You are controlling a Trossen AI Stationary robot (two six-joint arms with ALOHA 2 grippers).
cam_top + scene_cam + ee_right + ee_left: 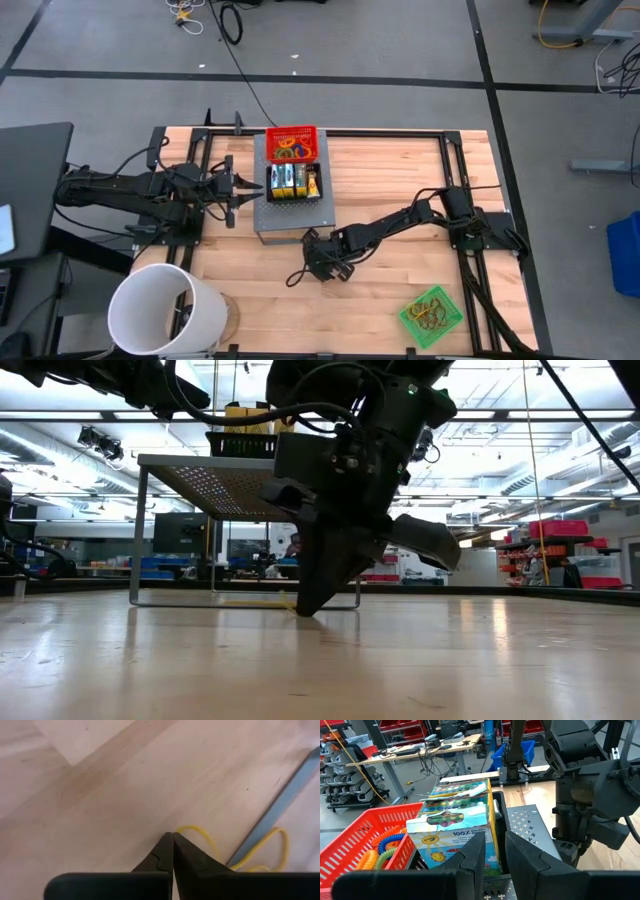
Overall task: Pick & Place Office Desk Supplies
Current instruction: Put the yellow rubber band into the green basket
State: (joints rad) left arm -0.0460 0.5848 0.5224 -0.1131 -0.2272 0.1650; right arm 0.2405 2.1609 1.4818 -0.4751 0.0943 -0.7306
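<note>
Now, my left gripper (240, 192) waits, jaws slightly parted, beside the yellow-and-green cardboard crayon boxes (291, 181). My right gripper (172, 840) has pinched the thin yellow rubber-band loop (200, 834) against the wooden table (100, 785); I fear it could slip free on lifting.

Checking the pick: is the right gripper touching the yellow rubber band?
Touching. The right wrist view shows the right gripper shut with the yellow rubber band emerging right at its fingertips.

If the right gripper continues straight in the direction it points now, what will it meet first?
The right gripper, jaws shut, points down at the wooden table. The yellow rubber band lies right at its tips, so it would probably meet that band first, then the tabletop. Whether the band is already pinched cannot be told.
</note>
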